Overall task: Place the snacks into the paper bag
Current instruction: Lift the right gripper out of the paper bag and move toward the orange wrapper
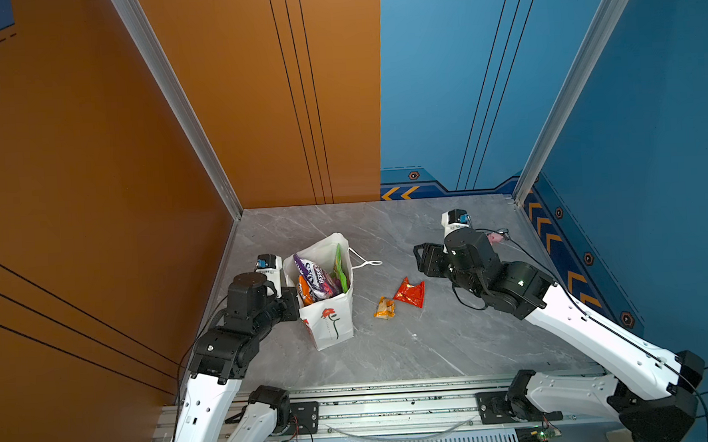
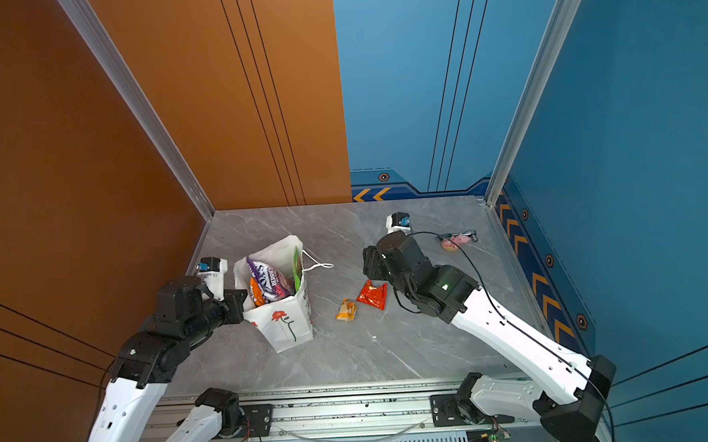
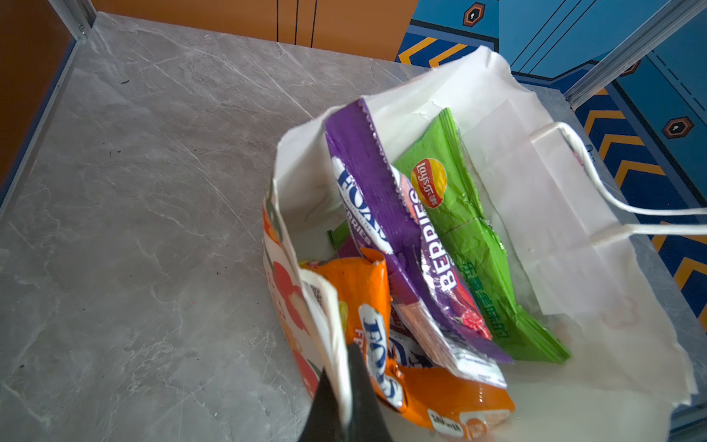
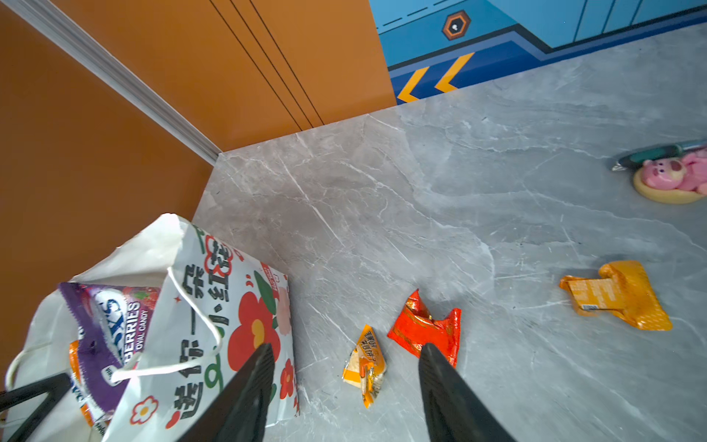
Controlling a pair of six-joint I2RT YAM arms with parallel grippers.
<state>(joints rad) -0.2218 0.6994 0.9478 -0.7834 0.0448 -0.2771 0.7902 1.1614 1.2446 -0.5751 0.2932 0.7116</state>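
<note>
Left gripper (image 3: 340,365) is pinched shut on the left rim of the tall white paper bag (image 1: 328,321) with cord handles and a red flower print. The bag stands upright on the left half of the grey marble-pattern tabletop (image 1: 454,350), with its mouth open.

Inside the bag, the left wrist view shows a purple crinkly packet (image 3: 363,183) leaning between an orange packet (image 3: 367,302) and a green packet (image 3: 455,222). Whatever lies under them is hidden.

To the right of the bag and apart from it, a small orange-yellow packet (image 1: 385,307) lies on the table. A crumpled red foil packet (image 1: 410,293) lies close beside it on the right, not touching it.

Farther back and to the right, the right gripper (image 4: 347,348) hangs with its jaws standing apart and nothing between them. In its wrist view the fingers frame both small packets. That view also shows a second orange-yellow packet (image 4: 616,294), which the right arm seems to cover in both top views. A pink toy figurine (image 2: 455,241) sits at the far right; it is no snack.

The bulky snacks look bagged, and the step in hand appears to be collecting the small loose ones. The next move calls for lowering the spread fingers over one packet, probably the red one nearest. The tips need to reach the tabletop and straddle a raised crease. The arm would then close, lift and carry the packet left over the bag's mouth while the left grip steadies the bag.
</note>
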